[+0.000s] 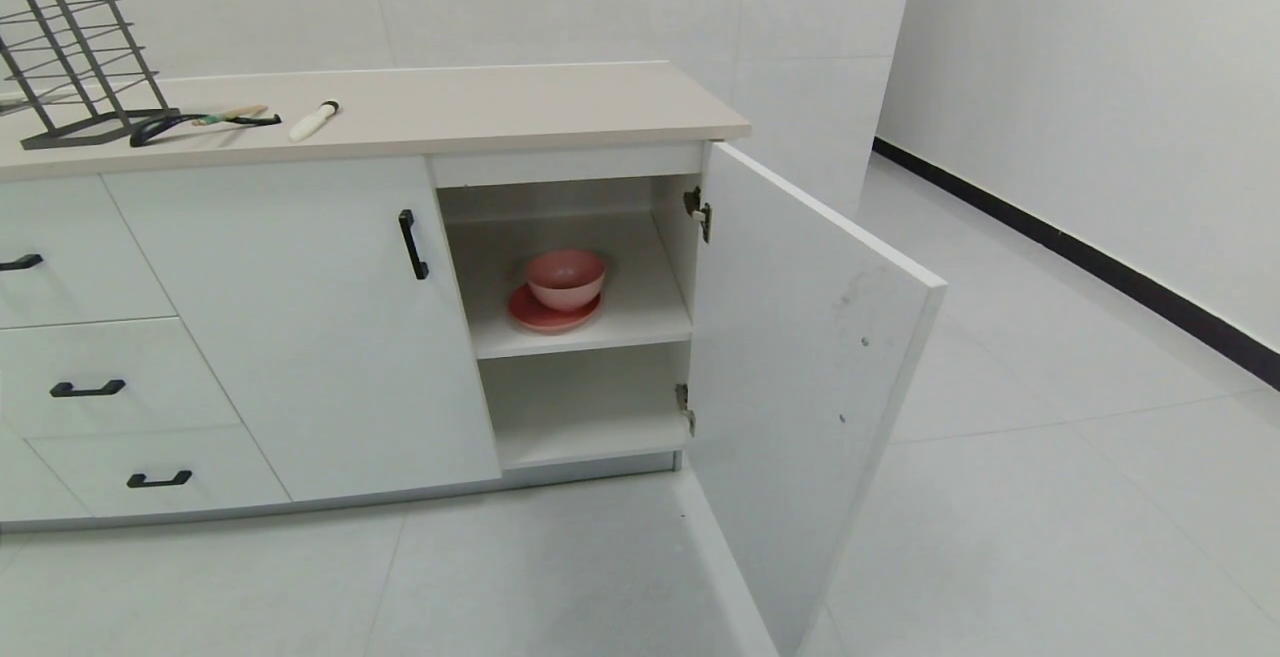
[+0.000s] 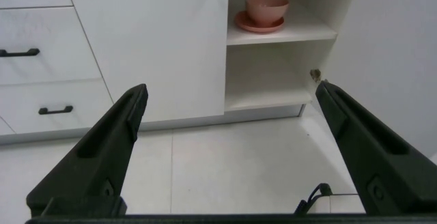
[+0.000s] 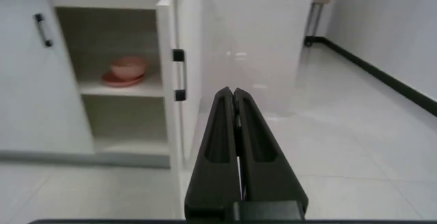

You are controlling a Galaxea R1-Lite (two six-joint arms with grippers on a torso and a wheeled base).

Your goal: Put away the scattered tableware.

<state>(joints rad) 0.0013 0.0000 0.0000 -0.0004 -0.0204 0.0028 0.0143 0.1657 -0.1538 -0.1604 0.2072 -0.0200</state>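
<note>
a white-tiled room with a pale grey tiled floor (image 1: 1000, 497) holds a long white cabinet (image 1: 300, 337) under a beige countertop (image 1: 450, 107). inside the cabinet's open right-hand compartment, a pink bowl (image 1: 565, 277) sits upright on a red plate (image 1: 550, 315), and the pair rests on the upper shelf (image 1: 640, 312), left of its middle; the lower shelf lies beneath it. the cabinet's right door (image 1: 800, 337) is swung wide open on its hinges, standing out over the floor. both grippers hang in front of the cabinet, well above the floor and well apart from the bowl and plate. the left gripper (image 2: 230, 94) has its two black fingers spread wide with nothing between them, and from its wrist the bowl (image 2: 267, 8) and plate (image 2: 258, 24) sit beyond it in the cabinet. the right gripper (image 3: 236, 98) has its fingers pressed together, gripping nothing, and is off to the open door's side, with the bowl (image 3: 128, 67) farther back in the cabinet. on the cabinet's countertop, toward its left end, stands a dark wire rack (image 1: 75, 47), and just beside it lie a black-handled utensil (image 1: 160, 125), a wooden-handled utensil (image 1: 235, 116) and a white-handled utensil (image 1: 314, 121). the cabinet's left part holds drawers (image 1: 90, 377) with black handles.
</note>
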